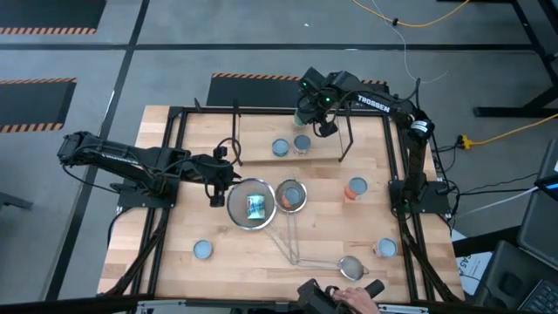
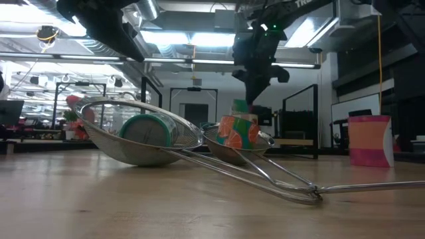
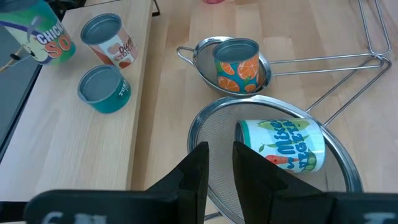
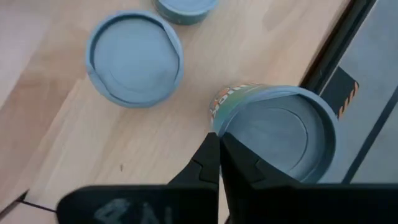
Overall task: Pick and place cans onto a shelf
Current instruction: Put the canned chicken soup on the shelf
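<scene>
From above, the wooden surface [image 1: 183, 227] carried the shelf [image 1: 261, 135] at its far side, with two cans [image 1: 280, 147] standing on its board. The right claw [image 1: 324, 125] hung over the shelf's right part, and the left claw [image 1: 215, 190] sat just left of the large strainer [image 1: 251, 203], which held a can lying on its side. A smaller strainer [image 1: 291, 195] beside it held an upright can, and loose cans stood near the front left [image 1: 202, 249], mid-right [image 1: 356, 187] and front right [image 1: 386, 248]. At surface level, the large strainer [image 2: 133, 136] tilted with a green can [image 2: 145, 130] inside, the orange-patterned can [image 2: 238, 132] sat in the smaller strainer, and a pink-and-orange can [image 2: 369, 140] stood at the right. In the left wrist view, the left claw [image 3: 219, 163] stood slightly spread, empty, at the big strainer's rim beside the green can [image 3: 285, 144]. In the right wrist view, the right claw [image 4: 219, 155] was pressed together, pinching a can [image 4: 280, 134] by its rim.
</scene>
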You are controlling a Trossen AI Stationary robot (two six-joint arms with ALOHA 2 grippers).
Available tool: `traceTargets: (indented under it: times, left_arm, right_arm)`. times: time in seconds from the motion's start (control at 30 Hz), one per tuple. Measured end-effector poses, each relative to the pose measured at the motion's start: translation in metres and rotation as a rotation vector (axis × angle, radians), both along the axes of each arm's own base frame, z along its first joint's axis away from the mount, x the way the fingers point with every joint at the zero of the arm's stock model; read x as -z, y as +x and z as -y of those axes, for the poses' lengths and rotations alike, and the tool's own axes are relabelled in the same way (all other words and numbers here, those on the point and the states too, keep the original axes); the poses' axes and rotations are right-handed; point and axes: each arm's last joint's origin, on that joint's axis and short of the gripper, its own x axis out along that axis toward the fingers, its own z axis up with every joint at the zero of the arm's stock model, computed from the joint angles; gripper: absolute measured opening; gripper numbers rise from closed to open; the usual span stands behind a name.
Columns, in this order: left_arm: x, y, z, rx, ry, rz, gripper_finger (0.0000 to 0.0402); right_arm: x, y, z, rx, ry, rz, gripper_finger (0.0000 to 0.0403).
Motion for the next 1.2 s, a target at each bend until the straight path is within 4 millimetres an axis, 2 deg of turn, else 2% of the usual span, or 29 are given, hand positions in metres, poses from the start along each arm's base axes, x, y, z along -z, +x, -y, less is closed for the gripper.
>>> traceTargets:
  times: [0.4,0.77,1.2]
  left_arm:
    - [0.000,0.000,0.000,0.000,0.000,0.000,0.0065]
    - [0.000,0.000,0.000,0.001,0.000,0.000,0.0065]
    - [0.000,0.000,0.000,0.000,0.000,0.000,0.0065]
  right_arm:
    - [0.001,-0.005,0.008,0.014,0.041,0.026,0.0006]
    - [0.017,0.000,0.012,0.012,0.087,0.003,0.0006]
    - [0.018,-0.001,0.013,0.021,0.068,-0.013,0.0012]
